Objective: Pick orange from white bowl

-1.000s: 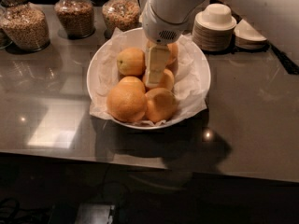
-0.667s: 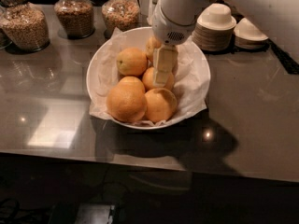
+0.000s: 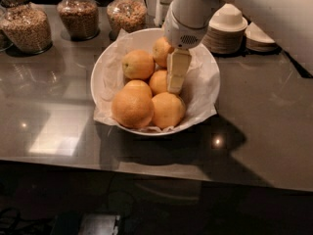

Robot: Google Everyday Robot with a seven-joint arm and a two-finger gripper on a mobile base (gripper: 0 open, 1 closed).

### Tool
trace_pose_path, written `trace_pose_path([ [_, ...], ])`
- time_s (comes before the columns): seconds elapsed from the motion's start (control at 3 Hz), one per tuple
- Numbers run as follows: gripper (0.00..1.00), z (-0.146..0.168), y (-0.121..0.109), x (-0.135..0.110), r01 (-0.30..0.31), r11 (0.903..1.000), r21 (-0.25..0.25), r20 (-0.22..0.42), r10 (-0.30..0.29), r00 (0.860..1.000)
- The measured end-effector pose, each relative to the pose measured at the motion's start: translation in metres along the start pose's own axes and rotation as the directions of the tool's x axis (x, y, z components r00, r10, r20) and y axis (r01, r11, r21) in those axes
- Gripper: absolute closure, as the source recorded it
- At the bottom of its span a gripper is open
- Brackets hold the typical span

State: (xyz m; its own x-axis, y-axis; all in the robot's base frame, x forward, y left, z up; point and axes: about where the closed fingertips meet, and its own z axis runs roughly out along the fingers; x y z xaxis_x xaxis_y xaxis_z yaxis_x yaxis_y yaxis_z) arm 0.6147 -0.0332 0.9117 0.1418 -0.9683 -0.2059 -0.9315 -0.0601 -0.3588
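The bowl (image 3: 209, 65) sits mid-counter (image 3: 274, 131), lined with crinkled paper (image 3: 200, 94) that spills over its rim from 7 to 4 o'clock. Inside it is a heap of fruit. The orange (image 3: 158, 82) nearest the gripper lies at the bowl's centre, half ringed by the other oranges (image 3: 132, 107): one at 11 o'clock, one at 12 to 1 o'clock partly behind the arm, a big one at 7 o'clock with another peeking up just behind it, and one at 5 to 6 o'clock. The arm (image 3: 193, 9) comes in from 1 o'clock, its white wrist hanging over the bowl's far rim. The gripper (image 3: 174, 84) points down into the bowl, and its pale tip ends at the centre orange's 3 o'clock side, just above the 5 o'clock fruit. It is seen edge-on, but it is wide open and not gripping anything; I cannot tell whether it touches the peel. Beyond the bowl, three grain jars (image 3: 78, 14) line the back from 10 to 12 o'clock. A stack of small bowls (image 3: 226, 29) and some plates (image 3: 261, 37) stand at 2 o'clock, apart from the big bowl.
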Motion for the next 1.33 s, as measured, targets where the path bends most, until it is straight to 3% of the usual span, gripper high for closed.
trace_pose_path([
  [0.33,0.17,0.0004,-0.0001,0.0006,0.004,1.0,-0.002,-0.003,-0.004,1.0],
  [1.33,0.87,-0.0007,-0.0008,0.0011,0.007,1.0,0.002,-0.011,-0.007,1.0],
])
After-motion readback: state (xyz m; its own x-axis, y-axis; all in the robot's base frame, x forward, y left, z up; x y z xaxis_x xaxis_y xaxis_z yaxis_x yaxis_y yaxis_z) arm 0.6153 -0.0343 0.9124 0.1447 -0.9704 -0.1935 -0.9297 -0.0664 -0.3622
